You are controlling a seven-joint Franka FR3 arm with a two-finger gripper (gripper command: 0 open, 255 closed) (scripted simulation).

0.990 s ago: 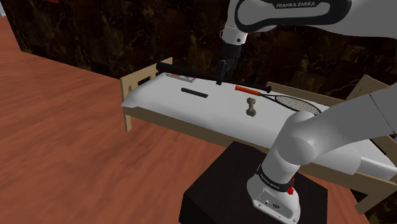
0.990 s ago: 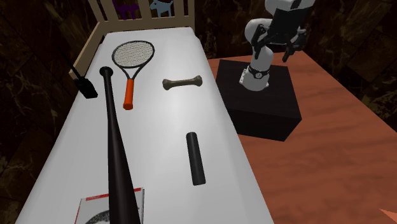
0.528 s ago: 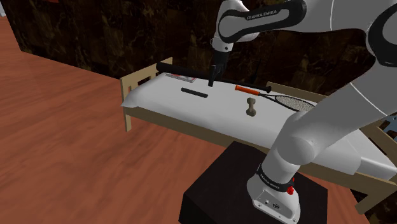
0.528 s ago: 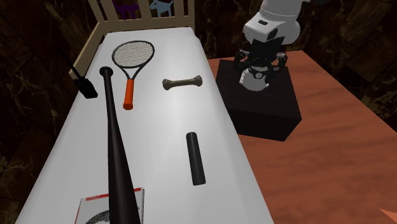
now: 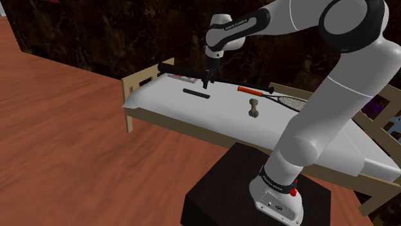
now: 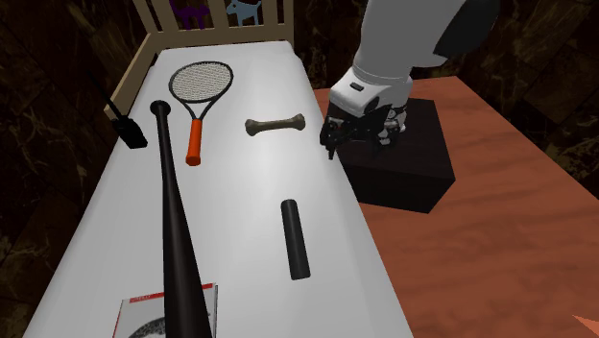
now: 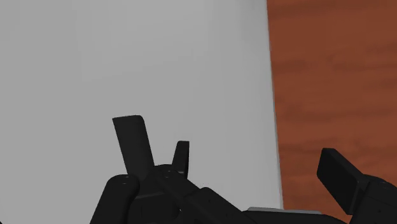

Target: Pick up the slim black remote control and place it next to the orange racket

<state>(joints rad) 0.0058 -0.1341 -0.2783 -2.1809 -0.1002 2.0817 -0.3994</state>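
Note:
The slim black remote [image 5: 196, 94] [image 6: 296, 238] lies flat on the white bed [image 5: 225, 115] [image 6: 250, 182], near its floor-side edge. The racket, with an orange handle [image 5: 246, 90] [image 6: 194, 144] and a dark strung head [image 6: 200, 83], lies farther along by the wall side. My black gripper [image 5: 205, 82] [image 6: 336, 142] hangs above the bed with nothing in it, off to one side of the remote and short of it. In the wrist view the gripper [image 7: 232, 153] is open, its fingers [image 7: 132, 140] well apart astride the bed's edge, one over white bedding and the other over the wood floor.
A long black bat [image 5: 186, 72] [image 6: 173, 230] runs along the wall side of the bed. A bone [image 5: 254, 108] [image 6: 275, 124] lies between racket and stand. A magazine [image 6: 163, 317] sits under the bat's end. A small black object [image 6: 126, 130] rests by the wooden bed frame [image 5: 138, 82]. Wood floor [image 7: 331, 76] borders the bed.
The arm has come lower and moved a little, bringing the gripper closer to the remote. Nothing on the bed has moved.

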